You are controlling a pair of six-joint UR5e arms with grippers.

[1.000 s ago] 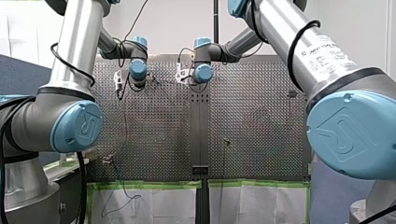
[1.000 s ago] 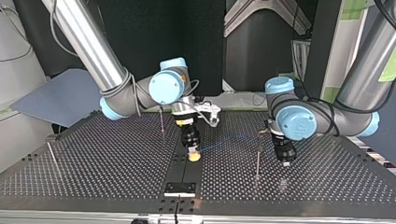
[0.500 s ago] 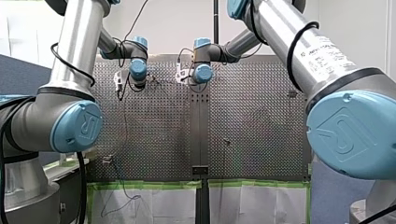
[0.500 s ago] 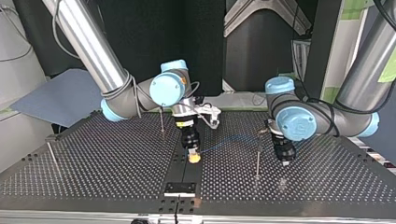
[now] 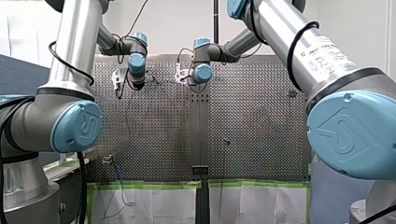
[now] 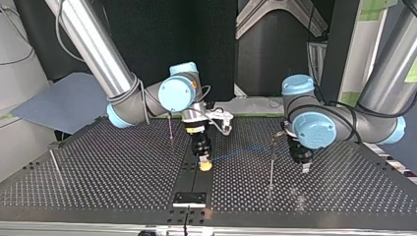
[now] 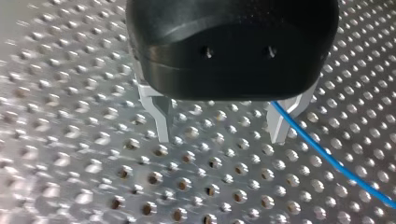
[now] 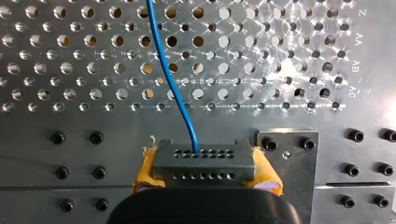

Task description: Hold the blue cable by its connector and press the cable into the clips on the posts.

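The right tool point(image 8: 205, 176) is closed on the connector point(image 8: 204, 163), a dark block with rows of small holes, pinched between its yellow pads point(image 8: 144, 173). The blue cable point(image 8: 170, 79) leaves the block's upper row of holes and runs ahead of the tool over the perforated bench point(image 8: 289, 70). Just beside the tool lies a plain metal plate point(image 8: 287, 156) fastened with black screws.

From across the bench, this tool hangs low over the dark centre strip point(image 6: 189, 169). The cable stretches from it toward that view's right, off the surface, up to the top of a thin post point(image 6: 271, 164). Whether it sits in the clip there I cannot tell.

The left tool point(image 7: 219, 126) stands wide, its two metal fingers point(image 7: 161, 119) spread with only bench holes between them. The blue cable passes right by the outer side of one finger and trails away across the bench; I cannot tell whether it touches. Seen from across, this tool hovers just beyond the post, on its right.

Two more posts stand apart from the cable, one point(image 6: 170, 127) behind the right tool and one point(image 6: 54, 161) near the view's left edge.
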